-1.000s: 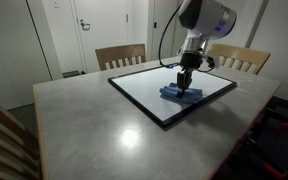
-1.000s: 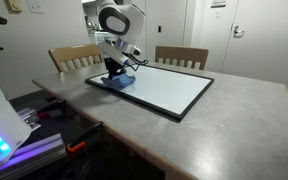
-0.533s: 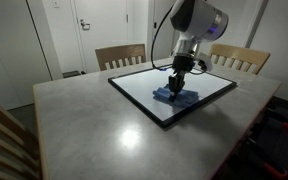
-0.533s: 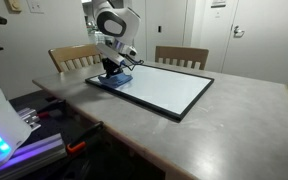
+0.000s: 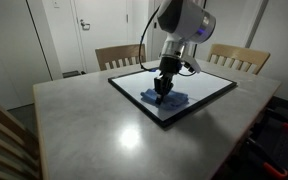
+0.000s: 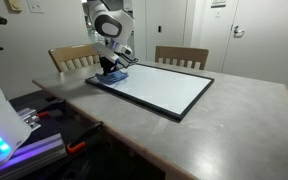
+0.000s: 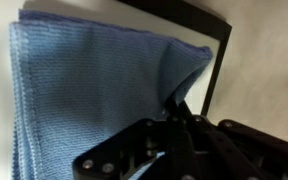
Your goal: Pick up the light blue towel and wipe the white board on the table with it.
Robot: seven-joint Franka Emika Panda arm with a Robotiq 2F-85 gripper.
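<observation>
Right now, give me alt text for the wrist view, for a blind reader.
The black hand pinches a fold of the light blue towel, which fills most of the frame. The black edge of the white board crosses the upper right.

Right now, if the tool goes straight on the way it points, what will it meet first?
The tool points down, shut on the light blue towel, so it meets that cloth at once. Directly beneath lies the white board; depth is unclear, but the towel seems pressed against it.
</observation>
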